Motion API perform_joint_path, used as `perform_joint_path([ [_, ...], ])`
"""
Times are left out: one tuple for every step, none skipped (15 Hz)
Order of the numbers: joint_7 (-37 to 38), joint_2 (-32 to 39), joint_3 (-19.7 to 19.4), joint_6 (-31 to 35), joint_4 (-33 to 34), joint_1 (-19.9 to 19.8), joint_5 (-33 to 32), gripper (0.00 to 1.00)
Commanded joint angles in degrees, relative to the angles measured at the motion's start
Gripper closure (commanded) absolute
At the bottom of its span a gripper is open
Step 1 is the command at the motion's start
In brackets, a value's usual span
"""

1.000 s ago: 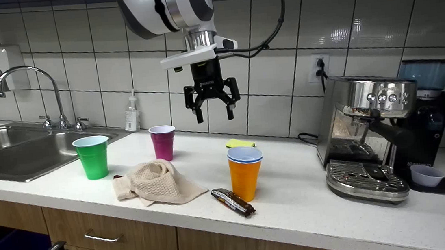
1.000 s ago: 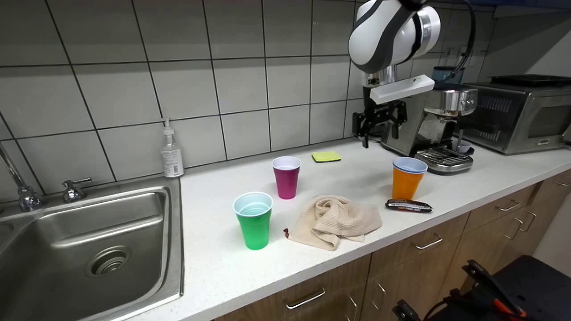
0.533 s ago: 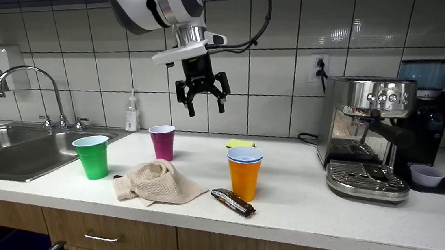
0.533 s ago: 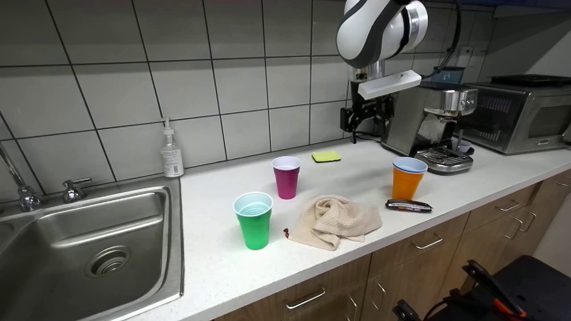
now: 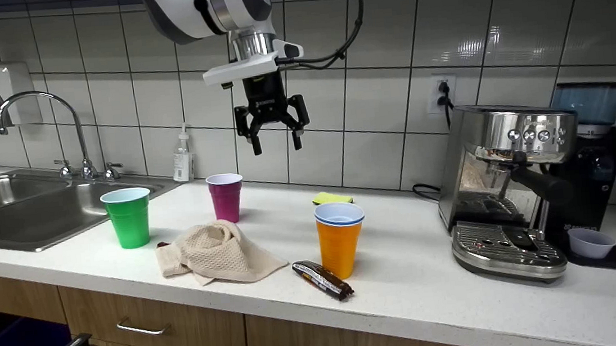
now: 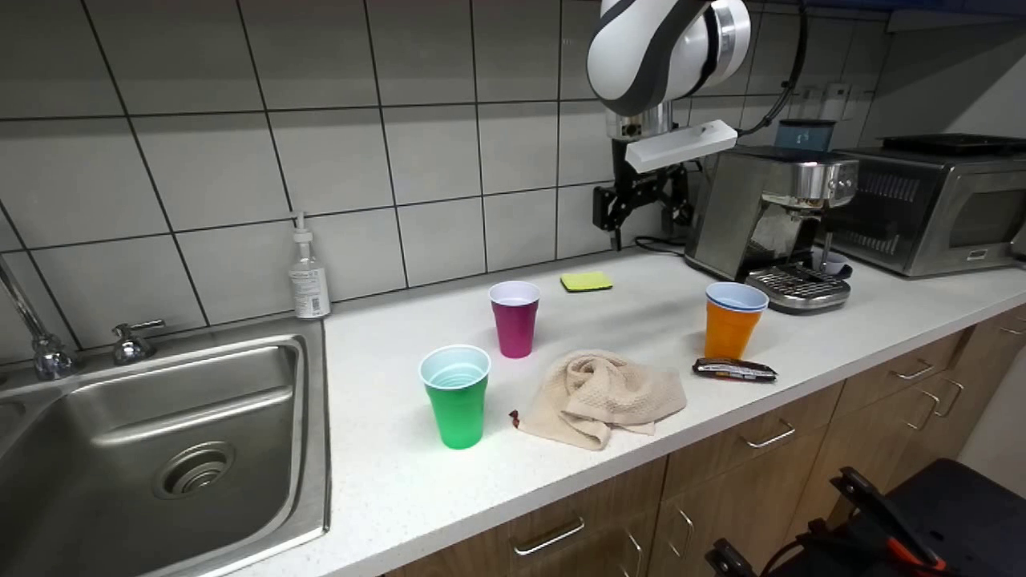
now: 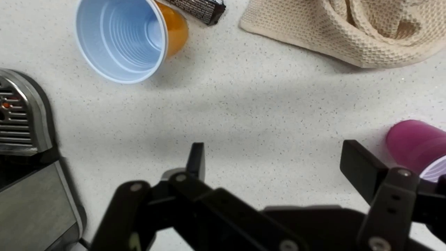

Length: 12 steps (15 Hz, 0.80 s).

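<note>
High over the table (image 5: 409,282), in an exterior view, your tool (image 5: 277,144) hangs with its jaws spread wide and nothing between them. Between 7 and 8 o'clock from it, the purple cup (image 5: 226,200) stands upright on the table. The step in hand looks like positioning: point the tool straight down to 6 o'clock and travel well above the cup's rim. That cup's mouth faces 12 o'clock, its long axis vertical.

In an exterior view, the yellow sponge (image 6: 586,281) lies flat near 8 o'clock from the tool, with the purple cup farther out along nearly the same line and the orange cup (image 6: 729,332) near 5 o'clock. Judge your sideways offset here before any lowering. The sponge's longer edges run roughly from 9 to 3 o'clock.

In the wrist view, the purple cup sits at 3 o'clock, cut by the frame edge and partly behind that side of the tool; leave it room if you descend. Its mouth seems tipped toward 4 o'clock, probably through the camera's angle alone. The sponge does not show here.
</note>
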Motion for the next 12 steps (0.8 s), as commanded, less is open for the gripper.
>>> perform_joint_path([
  [-2.4,1.76,0.76,1.2,2.24,-0.15,2.51,0.0],
  [-2.88,2.07,0.95,1.81,2.44,-0.14,3.26,0.0],
  [-3.62,2.42,1.21,2.37,2.74,-0.13,4.3,0.0],
  [-4.28,2.79,1.43,2.85,3.03,-0.11,5.15,0.0],
  [-5.21,3.24,1.74,3.24,3.46,-0.05,6.16,0.0],
  [-6.22,3.65,2.07,3.54,3.87,-0.01,7.1,0.0],
  [-7.12,3.98,2.39,3.89,4.17,0.03,7.95,0.0],
  [-8.22,4.29,2.81,4.01,4.54,0.09,8.91,0.0],
  [-9.2,4.53,3.21,4.2,4.81,0.14,9.81,0.0],
  [-10.07,4.75,3.56,4.35,5.03,0.22,10.53,0.0],
  [-11.09,5.03,3.96,4.33,5.33,0.34,11.17,0.0],
  [-11.88,5.38,4.3,4.27,5.65,0.47,11.65,0.0],
])
